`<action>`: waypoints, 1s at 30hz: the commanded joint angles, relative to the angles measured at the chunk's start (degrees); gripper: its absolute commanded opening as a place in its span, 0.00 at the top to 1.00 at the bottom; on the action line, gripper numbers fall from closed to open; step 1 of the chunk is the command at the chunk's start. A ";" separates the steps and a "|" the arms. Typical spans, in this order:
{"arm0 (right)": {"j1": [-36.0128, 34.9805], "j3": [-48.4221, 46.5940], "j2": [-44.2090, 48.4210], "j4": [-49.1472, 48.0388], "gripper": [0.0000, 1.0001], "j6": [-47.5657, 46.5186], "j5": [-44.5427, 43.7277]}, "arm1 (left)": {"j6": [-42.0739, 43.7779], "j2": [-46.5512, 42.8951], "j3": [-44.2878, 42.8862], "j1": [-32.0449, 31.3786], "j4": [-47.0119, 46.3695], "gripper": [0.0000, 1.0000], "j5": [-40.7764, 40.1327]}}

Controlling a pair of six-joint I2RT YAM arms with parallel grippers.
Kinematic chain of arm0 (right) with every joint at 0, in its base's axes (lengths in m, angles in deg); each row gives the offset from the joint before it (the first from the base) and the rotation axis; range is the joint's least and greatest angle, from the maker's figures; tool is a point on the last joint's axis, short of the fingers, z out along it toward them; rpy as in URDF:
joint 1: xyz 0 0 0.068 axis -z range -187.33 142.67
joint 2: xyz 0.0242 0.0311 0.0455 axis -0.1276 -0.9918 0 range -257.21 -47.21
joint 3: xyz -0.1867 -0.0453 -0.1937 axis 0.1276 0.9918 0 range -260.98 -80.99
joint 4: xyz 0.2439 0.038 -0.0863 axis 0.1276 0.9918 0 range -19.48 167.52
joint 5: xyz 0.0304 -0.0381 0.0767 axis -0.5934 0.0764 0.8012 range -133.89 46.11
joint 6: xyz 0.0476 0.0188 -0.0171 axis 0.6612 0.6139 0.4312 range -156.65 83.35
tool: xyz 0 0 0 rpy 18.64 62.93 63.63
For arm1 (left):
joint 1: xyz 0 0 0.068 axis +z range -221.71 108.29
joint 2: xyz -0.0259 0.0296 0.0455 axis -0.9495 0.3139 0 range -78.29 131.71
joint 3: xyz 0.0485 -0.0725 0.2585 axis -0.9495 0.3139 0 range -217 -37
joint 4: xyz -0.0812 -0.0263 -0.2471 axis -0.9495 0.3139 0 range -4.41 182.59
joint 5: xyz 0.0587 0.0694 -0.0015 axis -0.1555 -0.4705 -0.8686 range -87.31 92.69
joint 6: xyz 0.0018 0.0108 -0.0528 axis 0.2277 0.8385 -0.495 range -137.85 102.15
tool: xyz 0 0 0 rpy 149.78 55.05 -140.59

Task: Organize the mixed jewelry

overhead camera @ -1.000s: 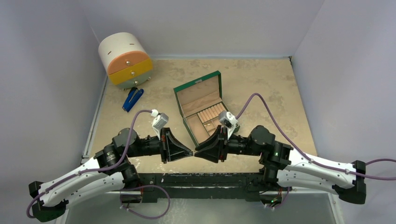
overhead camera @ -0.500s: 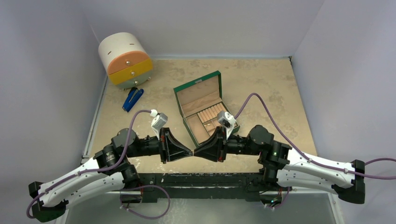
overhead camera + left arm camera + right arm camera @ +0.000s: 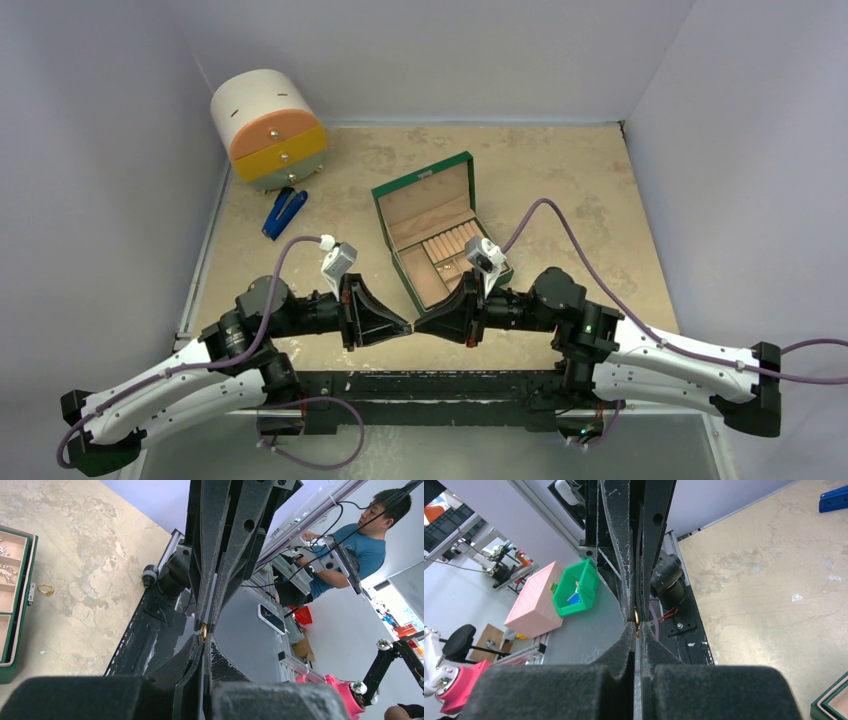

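My left gripper (image 3: 407, 326) and right gripper (image 3: 419, 326) meet tip to tip above the table's front edge, just in front of the open green jewelry box (image 3: 440, 235). A tiny gold ring (image 3: 204, 629) is pinched where the two pairs of tips meet; it also shows in the right wrist view (image 3: 636, 619). Both pairs of jaws stand nearly closed on it. Another gold ring (image 3: 45, 588) lies on the table beside the box (image 3: 15, 595). Small pieces (image 3: 5, 569) lie in the box's compartments.
A round white drawer unit (image 3: 268, 130) with orange and yellow drawers stands at the back left. A blue-handled tool (image 3: 284, 212) lies in front of it. Grey walls enclose the table on three sides. The black base rail (image 3: 430, 385) runs under the grippers.
The right gripper has closed its jaws. The left arm has shifted slightly.
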 commanded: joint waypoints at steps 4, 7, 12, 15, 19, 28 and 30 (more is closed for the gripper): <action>0.13 -0.35 0.15 -2.75 1.00 -0.07 0.78 | -0.72 -0.32 -2.19 0.22 -2.09 0.96 -1.77; 0.17 -0.52 0.68 -1.47 1.00 -0.09 -0.83 | -0.21 -0.81 -2.49 0.22 -0.26 0.75 -4.02; 0.17 -2.71 0.84 5.03 1.00 -0.79 -7.12 | 1.44 -1.63 -3.84 0.22 5.63 0.52 -11.61; 0.20 -5.42 -0.83 11.52 1.00 -1.63 -12.95 | 2.95 -1.61 -4.77 0.22 9.98 0.46 -17.31; 0.48 -9.40 -4.57 19.59 1.00 -2.98 -20.04 | 4.48 -1.27 -5.77 0.22 14.59 0.44 -24.58; 9.64 -14.42 -13.09 31.10 1.00 -5.43 -28.57 | 7.47 1.01 -10.25 0.22 24.68 0.30 -39.23; 11.86 -14.92 -14.92 32.03 1.00 -6.67 -29.32 | 8.16 1.10 -11.25 0.22 25.83 0.27 -41.49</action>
